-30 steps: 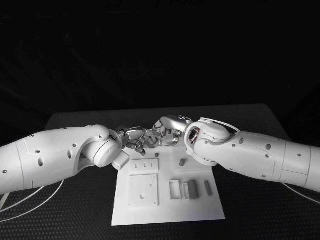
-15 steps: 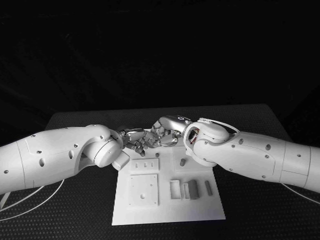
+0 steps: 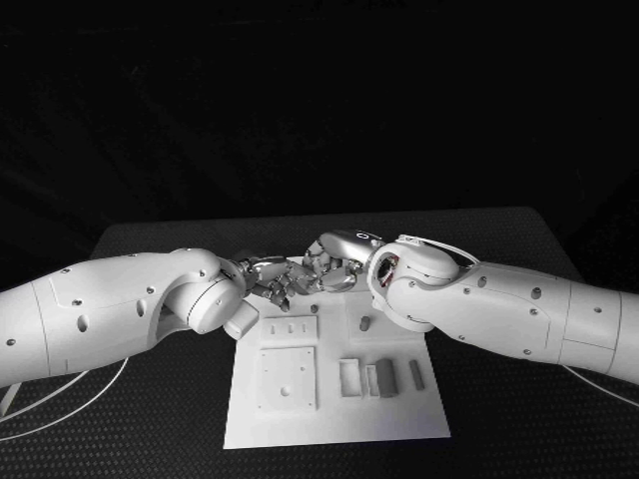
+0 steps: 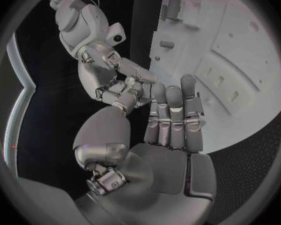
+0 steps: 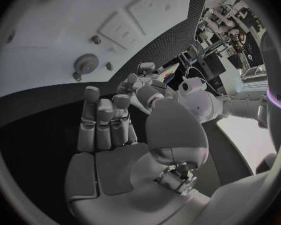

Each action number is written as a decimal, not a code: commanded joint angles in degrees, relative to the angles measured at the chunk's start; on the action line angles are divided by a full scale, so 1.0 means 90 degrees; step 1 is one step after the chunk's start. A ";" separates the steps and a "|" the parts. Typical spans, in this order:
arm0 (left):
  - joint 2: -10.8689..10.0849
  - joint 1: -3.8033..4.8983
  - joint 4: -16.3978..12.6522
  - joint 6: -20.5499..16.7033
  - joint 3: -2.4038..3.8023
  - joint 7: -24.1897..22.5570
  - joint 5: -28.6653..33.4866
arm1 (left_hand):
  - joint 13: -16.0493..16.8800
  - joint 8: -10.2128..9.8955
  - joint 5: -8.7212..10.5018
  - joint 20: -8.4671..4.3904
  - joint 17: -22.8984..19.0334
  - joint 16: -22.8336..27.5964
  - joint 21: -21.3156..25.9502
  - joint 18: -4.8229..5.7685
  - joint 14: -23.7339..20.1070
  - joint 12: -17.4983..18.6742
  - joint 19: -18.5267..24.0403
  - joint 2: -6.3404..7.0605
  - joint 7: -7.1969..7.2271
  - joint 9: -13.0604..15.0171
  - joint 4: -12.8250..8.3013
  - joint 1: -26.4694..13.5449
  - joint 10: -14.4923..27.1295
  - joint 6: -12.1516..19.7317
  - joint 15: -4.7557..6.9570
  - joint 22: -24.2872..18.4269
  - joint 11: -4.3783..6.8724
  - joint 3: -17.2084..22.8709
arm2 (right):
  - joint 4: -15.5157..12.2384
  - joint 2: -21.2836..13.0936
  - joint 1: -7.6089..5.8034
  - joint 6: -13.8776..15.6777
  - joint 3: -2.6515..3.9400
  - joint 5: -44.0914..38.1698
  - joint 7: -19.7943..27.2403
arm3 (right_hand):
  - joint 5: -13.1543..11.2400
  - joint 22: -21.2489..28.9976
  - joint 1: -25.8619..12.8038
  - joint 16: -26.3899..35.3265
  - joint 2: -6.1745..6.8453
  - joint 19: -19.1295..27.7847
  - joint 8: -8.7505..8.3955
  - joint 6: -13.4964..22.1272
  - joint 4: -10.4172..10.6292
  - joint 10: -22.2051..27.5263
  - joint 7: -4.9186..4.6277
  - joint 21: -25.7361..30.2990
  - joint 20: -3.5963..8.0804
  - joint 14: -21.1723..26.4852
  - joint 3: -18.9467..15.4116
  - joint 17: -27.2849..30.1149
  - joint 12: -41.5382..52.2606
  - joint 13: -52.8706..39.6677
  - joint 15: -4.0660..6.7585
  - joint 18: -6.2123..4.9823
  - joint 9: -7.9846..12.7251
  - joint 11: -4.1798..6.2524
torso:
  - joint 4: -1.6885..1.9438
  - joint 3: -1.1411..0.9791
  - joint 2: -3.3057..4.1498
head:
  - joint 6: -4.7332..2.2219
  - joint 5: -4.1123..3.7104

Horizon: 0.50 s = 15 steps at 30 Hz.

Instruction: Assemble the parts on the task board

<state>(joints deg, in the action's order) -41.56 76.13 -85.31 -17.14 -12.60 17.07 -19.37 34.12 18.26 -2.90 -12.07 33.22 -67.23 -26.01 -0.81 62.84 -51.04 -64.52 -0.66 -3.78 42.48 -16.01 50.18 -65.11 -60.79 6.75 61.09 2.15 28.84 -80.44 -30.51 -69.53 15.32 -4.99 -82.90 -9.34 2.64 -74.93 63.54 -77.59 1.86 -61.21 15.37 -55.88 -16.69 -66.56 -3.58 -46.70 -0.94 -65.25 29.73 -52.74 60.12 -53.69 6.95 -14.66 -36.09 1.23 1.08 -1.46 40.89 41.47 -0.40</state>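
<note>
At the far edge of the one white board [image 3: 334, 399], two silver hands, left [image 3: 270, 278] and right [image 3: 334, 267], meet fingertip to fingertip, grip unclear; two grey bar parts [image 3: 384, 377] lie near-right.

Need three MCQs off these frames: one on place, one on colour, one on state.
1. Where do the silver left hand and silver right hand meet?
A) at the flat white task board's far edge
B) at its near edge
C) beside its right edge

2. What colour is the task board?
A) blue
B) white
C) red

3. The small grey toothed gear is:
A) held by the left hand
B) lying flat on the board, untouched
C) pinched by the right hand

Key: 1 A, fingertips come together past the board's far end. 2 B, plain white plate. 3 B, the right wrist view shows it flat, clear of the fingers.
</note>
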 commanded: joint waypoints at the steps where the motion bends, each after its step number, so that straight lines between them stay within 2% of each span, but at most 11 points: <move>1: -0.0015 0.0005 -0.0024 0.0030 0.0006 -0.0146 0.0105 | 0.0010 -0.0005 0.0013 0.0013 -0.0015 -0.0040 -0.0041 0.0090 -0.0007 -0.0041 -0.0019 -0.0114 -0.0018 0.0021 0.0008 -0.0004 -0.0044 -0.0042 0.0023 0.0012 0.0003 0.0039 | 0.0008 0.0016 0.0002 -0.0146 0.0003 -0.0035 0.0021 | 0.0020 -0.0098 -0.0029 -0.0029 -0.0068 -0.0058 0.0043 -0.0215 0.0009 -0.0041 -0.0180 -0.0028 -0.0002 -0.0004 0.0046 0.0008 -0.0007 0.0011 0.0031 -0.0038 -0.0011 0.0003 | 0.0000 -0.0001 -0.0002 | 0.0000 -0.0013; 8: -0.0053 0.0005 -0.0014 -0.0001 0.0006 -0.0204 0.0220 | 0.0074 0.0026 0.0013 -0.0023 -0.0037 -0.0163 -0.0106 0.0083 0.0049 -0.0130 -0.0087 -0.0236 0.0031 0.0048 -0.0075 0.0114 -0.0114 -0.0169 0.0058 0.0066 0.0050 0.0112 | 0.0037 0.0016 0.0002 -0.0192 0.0003 -0.0038 -0.0002 | 0.0020 -0.0097 -0.0049 -0.0028 -0.0066 -0.0058 0.0040 -0.0215 0.0014 -0.0042 -0.0180 -0.0027 -0.0004 -0.0004 0.0040 0.0013 -0.0011 0.0013 0.0031 -0.0038 -0.0013 0.0002 | 0.0003 -0.0002 -0.0002 | 0.0001 -0.0028; 15: -0.0054 0.0005 -0.0016 0.0015 0.0006 -0.0215 0.0242 | 0.0117 0.0024 0.0013 -0.0045 -0.0065 -0.0238 -0.0145 0.0088 0.0064 -0.0172 -0.0117 -0.0215 0.0054 0.0061 -0.0069 0.0207 -0.0134 -0.0224 0.0089 0.0105 0.0073 0.0127 | 0.0040 0.0019 0.0002 -0.0242 0.0003 -0.0038 -0.0032 | 0.0019 -0.0096 -0.0062 -0.0028 -0.0065 -0.0058 0.0038 -0.0216 0.0015 -0.0043 -0.0180 -0.0025 -0.0005 -0.0003 0.0038 0.0015 -0.0014 0.0014 0.0031 -0.0038 -0.0014 0.0003 | 0.0011 0.0001 -0.0002 | 0.0012 -0.0033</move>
<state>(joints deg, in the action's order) -42.02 76.07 -85.39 -17.08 -12.66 16.40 -17.96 35.09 18.14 -2.58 -12.29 32.69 -69.18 -27.12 -0.82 63.36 -52.30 -65.16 -1.86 -3.19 42.50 -16.65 50.65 -65.83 -62.46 7.24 62.01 2.87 29.77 -80.18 -30.32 -69.60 14.67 -4.89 -82.87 -9.32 2.59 -74.93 63.04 -77.59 1.83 -61.21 15.58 -55.84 -16.56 -66.56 -3.61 -46.70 -0.94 -65.29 29.85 -52.68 60.12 -53.64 6.84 -14.66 -36.12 1.23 1.12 -1.47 40.88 41.54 -0.70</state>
